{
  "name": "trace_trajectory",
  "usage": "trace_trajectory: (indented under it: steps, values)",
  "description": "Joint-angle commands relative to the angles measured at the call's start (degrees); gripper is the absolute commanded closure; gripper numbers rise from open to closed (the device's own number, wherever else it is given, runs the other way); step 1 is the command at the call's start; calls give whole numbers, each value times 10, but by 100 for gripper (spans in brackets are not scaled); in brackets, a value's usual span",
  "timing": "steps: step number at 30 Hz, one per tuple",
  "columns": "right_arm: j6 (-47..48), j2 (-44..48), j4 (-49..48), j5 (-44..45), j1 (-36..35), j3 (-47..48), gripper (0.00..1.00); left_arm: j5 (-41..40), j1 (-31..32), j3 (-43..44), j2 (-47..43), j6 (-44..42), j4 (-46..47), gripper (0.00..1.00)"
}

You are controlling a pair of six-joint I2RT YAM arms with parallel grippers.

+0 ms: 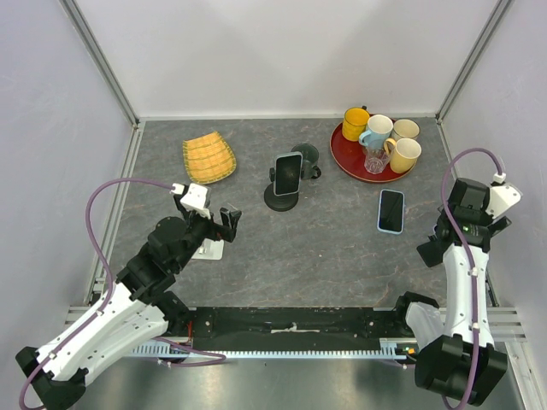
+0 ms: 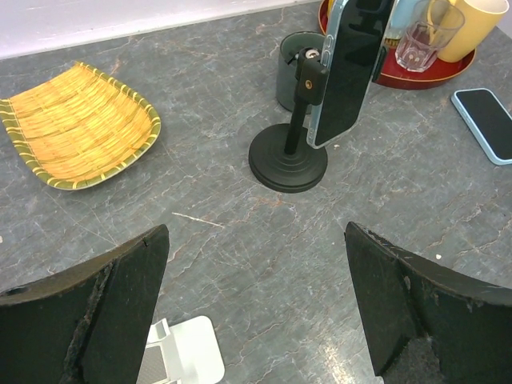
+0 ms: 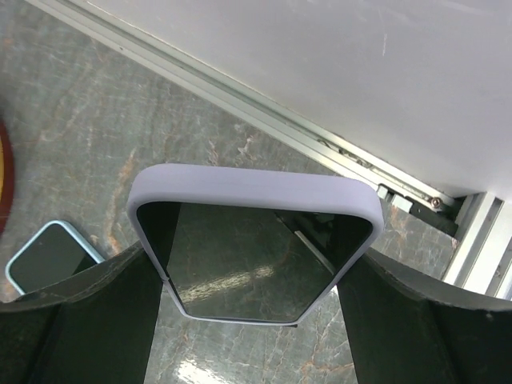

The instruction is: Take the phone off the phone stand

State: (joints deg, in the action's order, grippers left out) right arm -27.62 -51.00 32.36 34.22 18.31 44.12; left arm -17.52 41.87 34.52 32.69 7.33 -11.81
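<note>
My left gripper (image 2: 256, 240) hangs spread wide, facing the dark-screened phone in a pale case (image 2: 350, 68). It sits clipped upright on the round-based black phone stand (image 2: 288, 164). My right gripper (image 3: 248, 276) pinches a lilac-cased phone (image 3: 252, 188).

We see bright, even light from above, leaving only soft shadows on the desk (image 1: 325, 256). The screen of the phone (image 3: 252, 240) mirrors a pale glare streak. Wrist views blur slightly at their near edges.
</note>
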Motion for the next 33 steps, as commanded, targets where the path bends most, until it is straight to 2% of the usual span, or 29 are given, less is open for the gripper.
trace_trajectory:
  steps: [1,5,18,30,31,33]
  values:
    - [24,20,-10,1,-4,66,64,4,2,2,5,-20,25,3]
    - [48,20,-5,-23,-6,98,65,6,3,3,10,-20,25,3]
    - [99,-41,45,-210,-63,202,68,6,3,1,16,-21,27,3]
    - [65,-141,66,-267,-181,237,68,-1,2,2,12,-25,24,3]
    - [62,-148,61,-267,-216,236,68,-1,2,3,12,-26,24,3]
    - [51,-175,45,-267,-237,231,68,-2,2,3,11,-27,23,3]
